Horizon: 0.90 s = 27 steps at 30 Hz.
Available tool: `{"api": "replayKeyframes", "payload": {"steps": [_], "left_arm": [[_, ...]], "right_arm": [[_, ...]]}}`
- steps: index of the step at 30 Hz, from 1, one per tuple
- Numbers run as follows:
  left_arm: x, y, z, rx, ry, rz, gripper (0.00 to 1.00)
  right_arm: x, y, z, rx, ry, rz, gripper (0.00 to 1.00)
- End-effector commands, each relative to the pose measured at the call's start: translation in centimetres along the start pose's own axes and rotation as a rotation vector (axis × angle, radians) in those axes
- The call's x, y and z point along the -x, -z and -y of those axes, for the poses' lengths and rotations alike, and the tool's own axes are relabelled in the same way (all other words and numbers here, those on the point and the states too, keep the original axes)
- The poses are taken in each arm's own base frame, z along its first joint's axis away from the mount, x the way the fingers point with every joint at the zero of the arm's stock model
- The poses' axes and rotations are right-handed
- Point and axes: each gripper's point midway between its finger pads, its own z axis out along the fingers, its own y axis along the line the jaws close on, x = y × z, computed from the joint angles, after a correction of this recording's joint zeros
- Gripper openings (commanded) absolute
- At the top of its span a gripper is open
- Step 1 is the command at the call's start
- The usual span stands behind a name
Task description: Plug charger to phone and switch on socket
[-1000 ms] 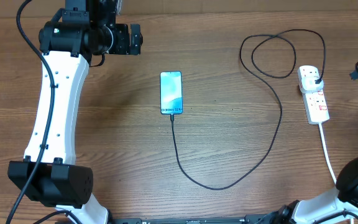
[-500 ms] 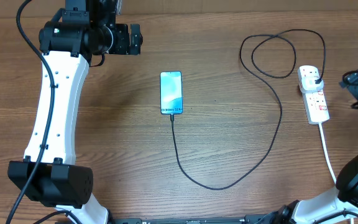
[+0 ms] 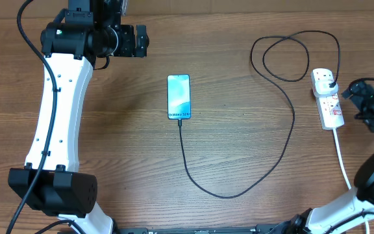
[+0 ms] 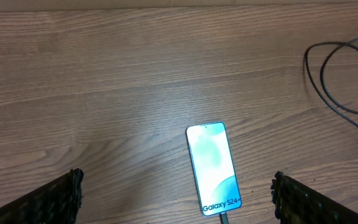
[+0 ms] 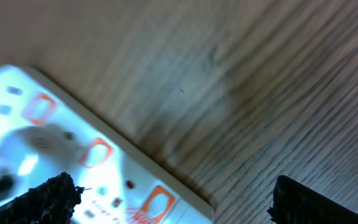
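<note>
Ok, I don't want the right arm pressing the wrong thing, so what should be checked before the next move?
1. Charger plug seated at the socket's far end: ok.
2. Charger tip meets the phone's lower edge, screen lit: ok.
3. Right gripper open and close beside the socket: ok.
4. Socket switch for that plug on or off: cannot tell; the wrist view is blurred.
5. Left gripper open and well away from the phone and cable: ok.

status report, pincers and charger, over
left pincer open, empty, off past the phone. right pincer open beside the socket. charger looks seated at both ends; switch position unreadable. nothing between pincer and socket.
</note>
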Motion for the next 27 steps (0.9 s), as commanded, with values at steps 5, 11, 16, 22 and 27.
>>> {"api": "replayKeyframes", "payload": {"steps": [5,11,16,22,27], "left_arm": [[0.0,0.0,-0.1,0.008,-0.017,-0.001,1.00],[0.0,0.0,-0.1,0.008,-0.017,-0.001,1.00],[0.0,0.0,-0.1,0.008,-0.017,-0.001,1.00],[-0.1,0.0,-0.1,0.008,-0.017,-0.001,1.00],[-0.1,0.0,-0.1,0.008,-0.017,-0.001,1.00]], "right_arm": [[-0.7,-2.0,0.2,-0.011,-0.015,-0.031,1.00],[0.3,-2.0,-0.1,0.004,-0.013,0.009,1.00],[0.3,-2.4,-0.1,0.003,-0.012,0.006,1.00],[-0.9,-4.3,-0.8,0.054,-0.016,-0.058,1.00],[-0.8,-4.4,-0.8,0.056,-0.016,-0.054,1.00]]}}
